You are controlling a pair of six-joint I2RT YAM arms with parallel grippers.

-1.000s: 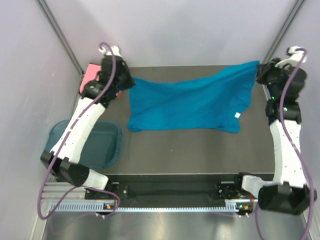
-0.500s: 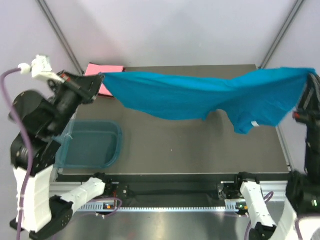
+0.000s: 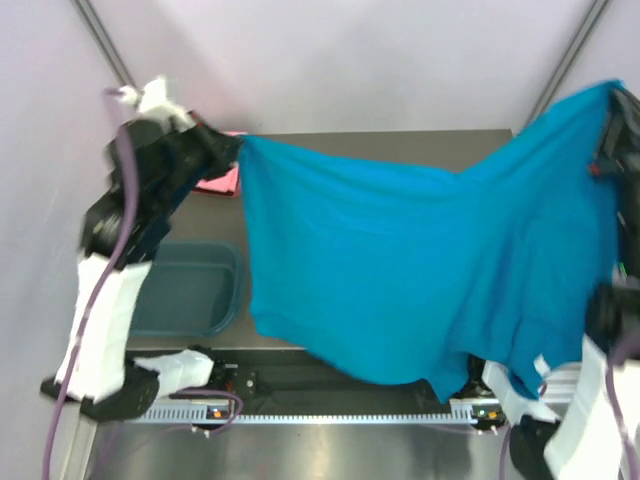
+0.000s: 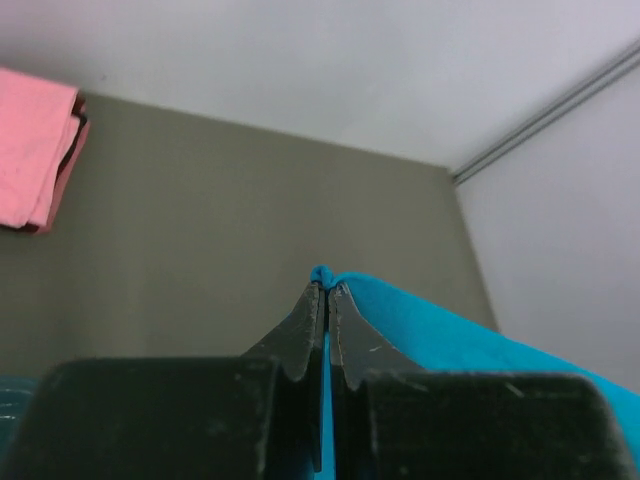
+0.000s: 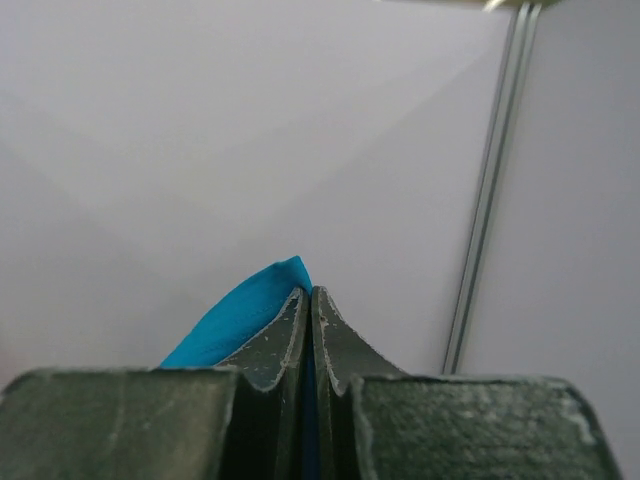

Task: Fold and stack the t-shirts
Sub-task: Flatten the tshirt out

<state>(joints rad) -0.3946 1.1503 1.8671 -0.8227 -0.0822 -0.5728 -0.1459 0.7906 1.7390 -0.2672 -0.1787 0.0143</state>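
Left arm stands raised from its base at the near-left corner, its upper links rising along the table's left side and the wrist bent inward above the far-left corner. The left gripper (image 3: 232, 148) points toward the table centre; in the left wrist view its fingers (image 4: 312, 325) are pressed together on a corner of the teal-blue t-shirt (image 3: 400, 270). Right arm stands at the right edge of the overhead view, partly cropped and motion-blurred, with the right gripper (image 3: 608, 95) high above the far-right corner. The right wrist view shows that gripper (image 5: 308, 292) closed on another corner of the same shirt, with cloth (image 5: 240, 315) emerging between the tips against the wall. The shirt is stretched between the two grippers, clear of the table (image 3: 350, 140), and hangs as a broad sheet with its lower edge over the near rail. The salmon-pink t-shirt (image 3: 220, 182) lies folded at the far-left corner, just beside the left wrist. A translucent blue tub (image 3: 195, 295) sits on the left side.
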